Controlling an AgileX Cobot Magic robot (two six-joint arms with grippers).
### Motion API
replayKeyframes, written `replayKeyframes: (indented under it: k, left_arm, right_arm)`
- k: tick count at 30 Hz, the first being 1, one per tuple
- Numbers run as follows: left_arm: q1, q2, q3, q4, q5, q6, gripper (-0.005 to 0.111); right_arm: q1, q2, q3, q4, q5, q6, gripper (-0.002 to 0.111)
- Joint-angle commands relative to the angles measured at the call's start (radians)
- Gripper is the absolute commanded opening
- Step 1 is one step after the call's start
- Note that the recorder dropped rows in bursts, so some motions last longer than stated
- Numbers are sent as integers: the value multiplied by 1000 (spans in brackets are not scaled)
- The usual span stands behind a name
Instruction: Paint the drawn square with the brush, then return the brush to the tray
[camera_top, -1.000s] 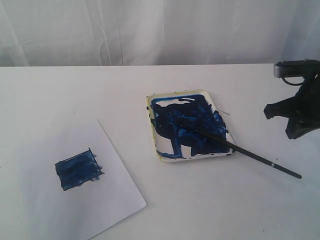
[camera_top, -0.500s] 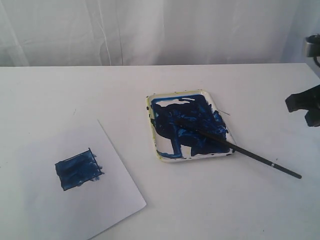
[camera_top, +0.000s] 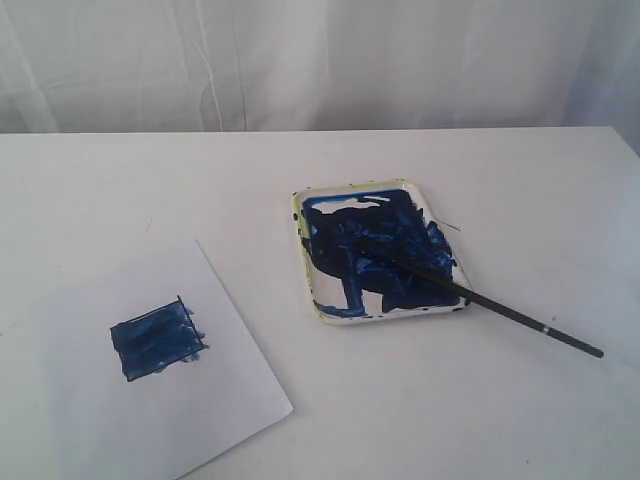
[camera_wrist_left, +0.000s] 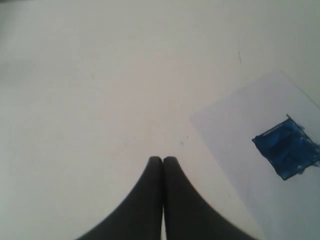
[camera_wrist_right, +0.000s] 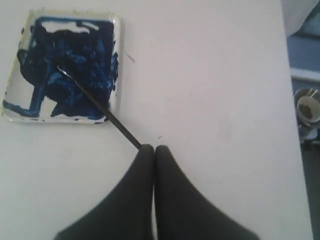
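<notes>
The drawn square (camera_top: 156, 342) on the white paper (camera_top: 235, 395) is filled with streaky dark blue paint; the left wrist view shows the square (camera_wrist_left: 286, 148) too. The brush (camera_top: 500, 312) lies loose, its tip in the blue-smeared tray (camera_top: 299, 262) and its handle out over the rim onto the table. Neither gripper shows in the exterior view. My left gripper (camera_wrist_left: 162, 159) is shut and empty above bare table beside the paper (camera_wrist_left: 235, 130). My right gripper (camera_wrist_right: 154, 147) is shut and empty, and its fingertip hides the handle end of the brush (camera_wrist_right: 100, 106), which runs back to the tray (camera_wrist_right: 60, 121).
A white curtain (camera_top: 320, 60) hangs behind the table. In the right wrist view the table's edge (camera_wrist_right: 290, 100) runs close by, with a small cup-like object (camera_wrist_right: 306, 107) beyond it.
My right arm has drawn away to the right and left the exterior view. The brush, tray and paper have not moved.
</notes>
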Motion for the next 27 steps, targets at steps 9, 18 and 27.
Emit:
replayKeyframes:
  k: [9,18,27]
  left_arm:
    - [-9,-478,6,2,77,-17,0]
    - [-9,-595,-1,3,145,-17,0]
    - [-9,-595,153,-48,-54,-21,0]
  right_arm:
    - [-7,-544,9,0,116,0,0]
    - [-7,-718,40,-19,182,0,0]
    - [-7,-718,273,-30,-203,0,0]
